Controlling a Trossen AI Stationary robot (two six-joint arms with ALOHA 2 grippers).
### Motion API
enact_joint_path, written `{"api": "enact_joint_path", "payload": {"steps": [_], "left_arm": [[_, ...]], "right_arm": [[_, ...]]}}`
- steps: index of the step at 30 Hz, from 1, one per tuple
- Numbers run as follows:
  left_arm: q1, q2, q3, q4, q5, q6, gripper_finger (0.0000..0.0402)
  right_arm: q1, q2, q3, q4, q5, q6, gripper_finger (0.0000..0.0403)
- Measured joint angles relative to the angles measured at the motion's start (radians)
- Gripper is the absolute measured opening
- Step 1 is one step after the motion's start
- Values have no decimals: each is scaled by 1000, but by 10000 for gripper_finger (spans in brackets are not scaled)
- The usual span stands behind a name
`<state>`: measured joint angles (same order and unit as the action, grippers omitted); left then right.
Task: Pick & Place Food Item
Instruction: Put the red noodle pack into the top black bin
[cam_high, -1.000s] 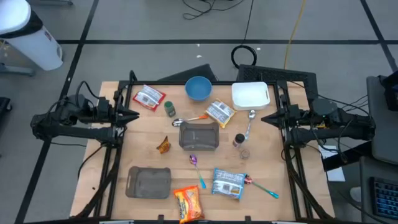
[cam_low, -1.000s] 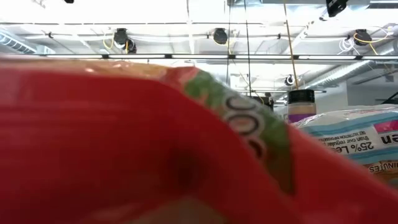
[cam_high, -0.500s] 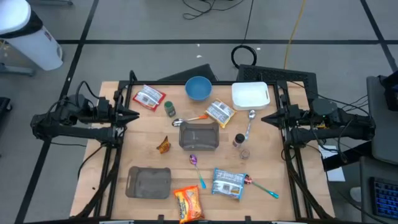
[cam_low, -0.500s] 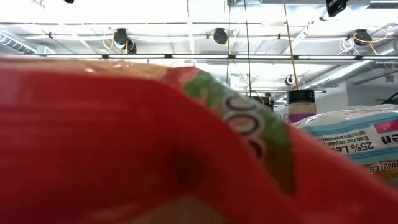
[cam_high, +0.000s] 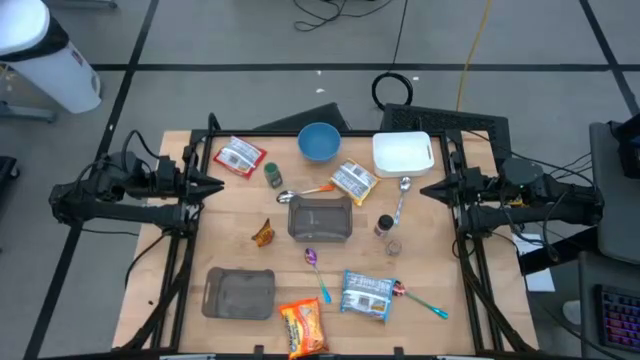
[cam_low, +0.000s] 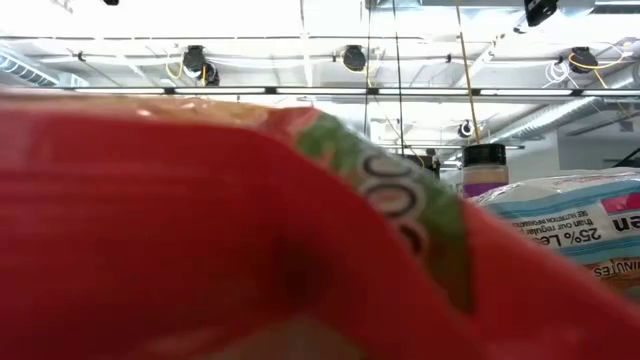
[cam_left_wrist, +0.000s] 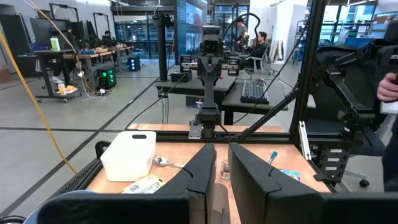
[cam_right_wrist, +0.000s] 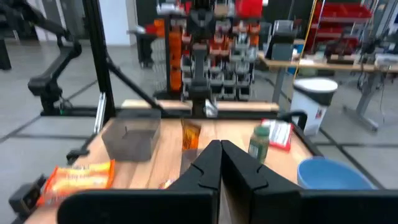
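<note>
Nothing has changed: our left gripper (cam_high: 215, 184) and right gripper (cam_high: 428, 190) stay parked at the worktop (cam_high: 235, 230) sides, left fingers barely apart, right fingers closed, both empty, so picking has not begun.

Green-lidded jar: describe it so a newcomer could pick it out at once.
Start at the blue bowl at the table's far edge. Toward the left arm's side and slightly nearer lies a red-and-white packet; the green-lidded jar stands just beside it. It is the only small upright container with a green top.

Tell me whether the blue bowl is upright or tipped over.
Upright. From above, the blue bowl shows its open mouth and round rim, resting on the table.
</note>
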<state>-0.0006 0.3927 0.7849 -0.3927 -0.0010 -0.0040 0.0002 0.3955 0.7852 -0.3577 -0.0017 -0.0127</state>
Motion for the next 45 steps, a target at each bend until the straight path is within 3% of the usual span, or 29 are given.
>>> {"api": "enact_joint_path", "payload": {"steps": [18, 22, 28, 34, 37, 45], "left_arm": [[0, 0, 0, 0, 0, 0, 56], [0, 0, 0, 0, 0, 0, 56], [0, 0, 0, 14, 0, -19, 56], [0, 0, 0, 126, 0, -267, 56], [0, 0, 0, 204, -1, -331, 56], [0, 0, 0, 277, -45, -318, 56]], "right_arm": [[0, 178, 0, 595, 0, 181, 0], [0, 288, 0, 729, 5, 255, 0], [0, 552, 0, 930, 58, 361, 0], [-7, 777, 0, 1219, 108, 502, 0], [-7, 851, 0, 1328, 108, 520, 0], [-22, 937, 0, 1434, 188, 506, 0]]}}
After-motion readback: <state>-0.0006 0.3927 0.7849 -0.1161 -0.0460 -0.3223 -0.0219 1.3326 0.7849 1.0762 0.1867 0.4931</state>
